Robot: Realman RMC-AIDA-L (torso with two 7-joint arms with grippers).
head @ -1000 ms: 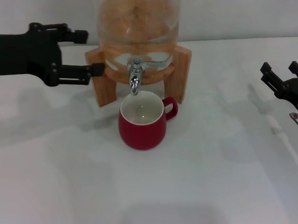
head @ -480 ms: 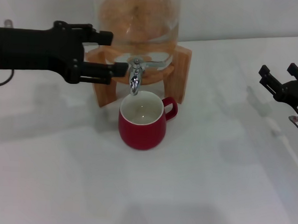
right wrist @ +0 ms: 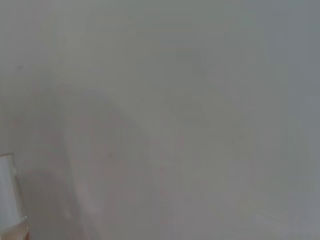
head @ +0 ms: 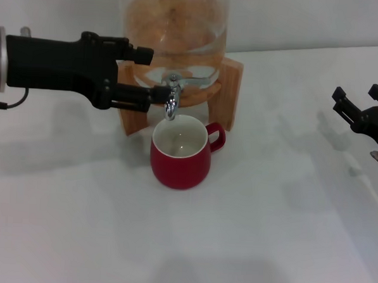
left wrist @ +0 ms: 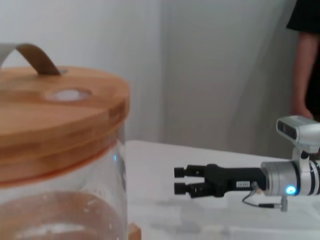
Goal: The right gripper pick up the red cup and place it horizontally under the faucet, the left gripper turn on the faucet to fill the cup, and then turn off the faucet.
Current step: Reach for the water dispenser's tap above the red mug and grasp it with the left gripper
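Under the small chrome faucet (head: pixel 171 97) the squat glossy red cup (head: pixel 180 152) stands placed, apparently unfilled. Left end effector (head: pixel 156 74), fingers spread wide, sits beside the tap, lever seemingly unturned; right end effector (head: pixel 361 105) is parked open, well apart over the table (head: pixel 247 233).

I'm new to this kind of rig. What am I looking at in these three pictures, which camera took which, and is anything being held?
This is a two-armed robot at a white table. The wide picture comes from a camera on its head, looking down at the work. The other two come from cameras on its wrists.

On the table stands a glass drink dispenser on a wooden stand, with a small chrome faucet at its front. The red cup sits upright right below the spout.

The left gripper reaches in from the robot's left, open, fingertips at the faucet, holding nothing. The right gripper is parked off at the table's right edge, open and empty.

The left wrist picture shows the dispenser's wooden lid and the right gripper far off. The right wrist picture shows almost nothing but pale surface.
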